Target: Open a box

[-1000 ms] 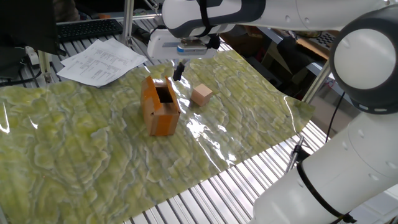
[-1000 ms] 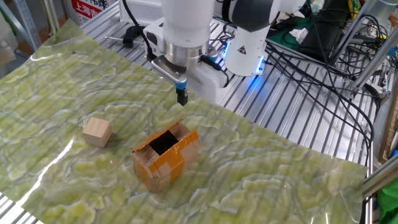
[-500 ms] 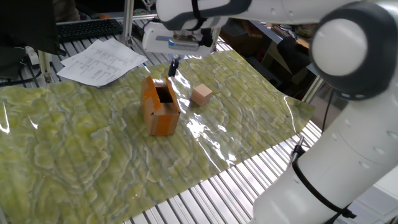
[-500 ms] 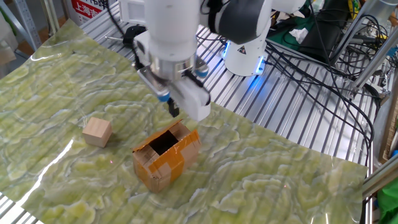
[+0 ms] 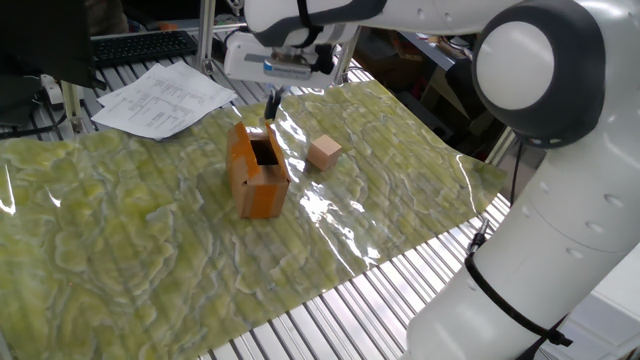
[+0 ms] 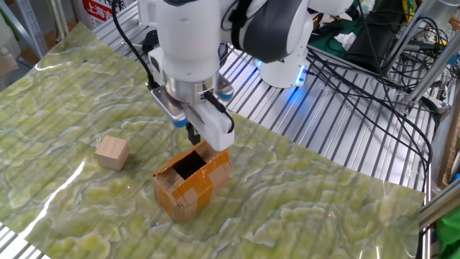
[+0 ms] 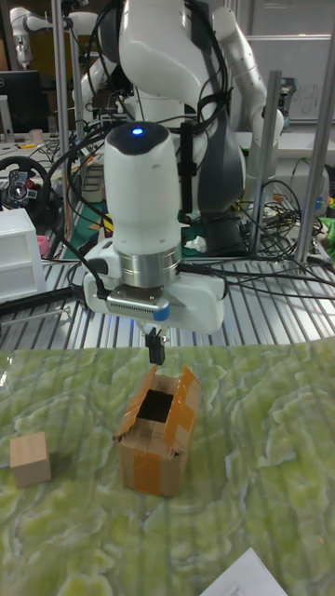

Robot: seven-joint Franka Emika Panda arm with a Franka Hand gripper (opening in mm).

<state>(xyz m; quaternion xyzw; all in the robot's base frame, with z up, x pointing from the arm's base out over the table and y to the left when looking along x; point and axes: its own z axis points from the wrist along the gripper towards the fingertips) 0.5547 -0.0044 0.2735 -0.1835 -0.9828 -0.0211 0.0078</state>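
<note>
The box (image 5: 257,178) is a small orange-brown cardboard one standing on the green mat; its top flaps stand up and its dark inside shows (image 7: 158,406). My gripper (image 7: 155,353) hangs point-down just behind the box's rear top edge, fingers pressed together with nothing between them. In the other fixed view the gripper (image 6: 194,134) sits right at the far rim of the box (image 6: 192,183); whether it touches the flap I cannot tell. From the first fixed view the gripper (image 5: 271,104) is just above the box's back corner.
A small plain tan cube (image 5: 324,152) (image 6: 113,152) (image 7: 30,459) lies on the mat beside the box. Printed papers (image 5: 160,98) and a keyboard (image 5: 140,46) lie at the table's far side. The robot base and cables (image 6: 345,65) stand past the mat's edge.
The gripper has moved a little closer to the box, at about the same height. Box and cube have not moved.
</note>
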